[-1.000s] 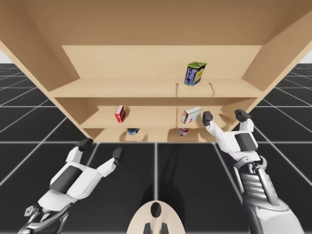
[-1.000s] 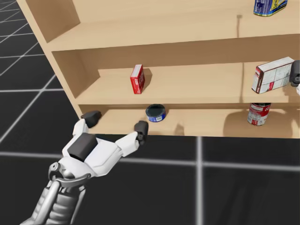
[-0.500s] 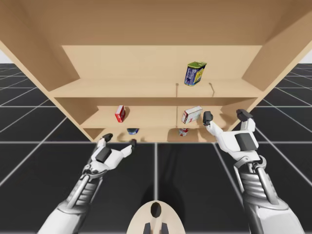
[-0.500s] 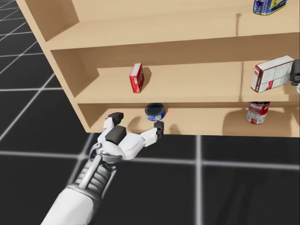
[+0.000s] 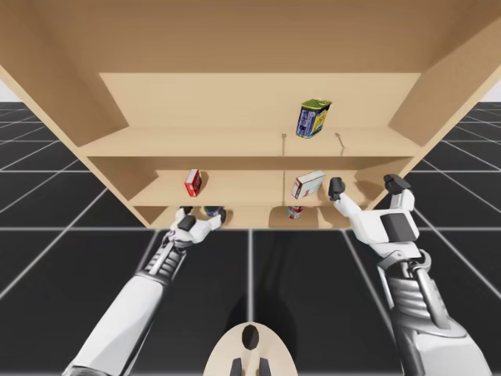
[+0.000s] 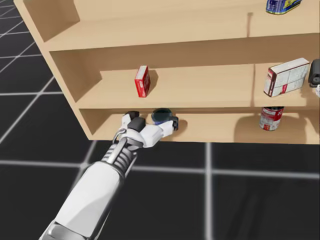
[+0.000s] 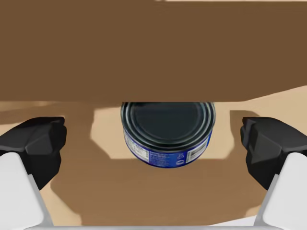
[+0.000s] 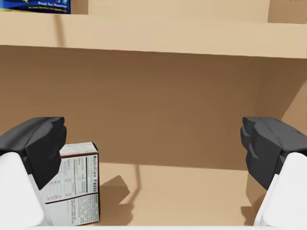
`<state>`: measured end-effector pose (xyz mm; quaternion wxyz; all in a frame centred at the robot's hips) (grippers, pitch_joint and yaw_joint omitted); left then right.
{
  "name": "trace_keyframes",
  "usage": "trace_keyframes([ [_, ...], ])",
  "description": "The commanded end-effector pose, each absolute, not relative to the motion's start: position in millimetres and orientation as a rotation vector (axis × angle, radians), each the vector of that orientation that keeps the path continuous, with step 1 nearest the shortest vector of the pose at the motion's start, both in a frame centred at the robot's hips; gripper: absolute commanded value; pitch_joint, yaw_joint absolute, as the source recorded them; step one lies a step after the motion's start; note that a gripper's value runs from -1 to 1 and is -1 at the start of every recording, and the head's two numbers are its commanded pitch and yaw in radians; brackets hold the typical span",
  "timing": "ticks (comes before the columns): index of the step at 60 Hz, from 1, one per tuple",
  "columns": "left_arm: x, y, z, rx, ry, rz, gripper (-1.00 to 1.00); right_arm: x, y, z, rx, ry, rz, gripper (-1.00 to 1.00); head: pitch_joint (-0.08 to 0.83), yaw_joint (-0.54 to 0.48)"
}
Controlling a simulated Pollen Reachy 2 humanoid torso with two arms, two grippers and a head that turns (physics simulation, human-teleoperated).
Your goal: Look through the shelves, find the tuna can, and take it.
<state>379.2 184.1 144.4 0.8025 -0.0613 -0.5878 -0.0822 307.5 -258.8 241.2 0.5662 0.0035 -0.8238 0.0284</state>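
Okay, the low round blue tuna can with a dark lid (image 7: 167, 132) sits upright on the bottom board of the light wooden shelf unit (image 6: 215, 127), in its left part and near the front edge. The left gripper (image 7: 152, 143) is at that board with its fingers wide apart. The can is centred in the gap, level with or just ahead of the tips, and neither finger touches it. The right gripper (image 5: 365, 188) is spread too and holds nothing. It hangs at the middle shelf beside the tilted white-and-red box (image 6: 286, 76).

Step in hand, as I judge it: final approach, then close.

Risks:
- Closing short of the can's widest part could catch only its front curve, and the round wall could squirt it deeper into the shelf.
- The board above is low, so a steep lift could knock the can or wrist on its edge.
- The short side wall gives little to grip, so a high or uneven pinch could tip it.
- Right arm drift could nudge the box.
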Motion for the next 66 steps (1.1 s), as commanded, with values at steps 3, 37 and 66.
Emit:
trace_keyframes([
  [3, 390.8, 151.8, 126.0, -0.201, -1.203, -0.145, -1.0, 306.9, -259.8, 242.2, 0.005, -1.94, 0.063, -1.0, 0.602, 0.2],
  [37, 412.7, 135.2, 111.0, -0.224, -1.144, -0.175, -0.87, 307.2, -260.8, 241.6, 0.006, -1.935, 0.063, -1.0, 0.616, 0.19],
  [66, 398.0, 143.0, 139.7, -0.269, -1.244, -0.167, 1.0, 307.0, -261.5, 242.6, 0.005, -1.94, 0.057, -1.0, 0.618, 0.19],
])
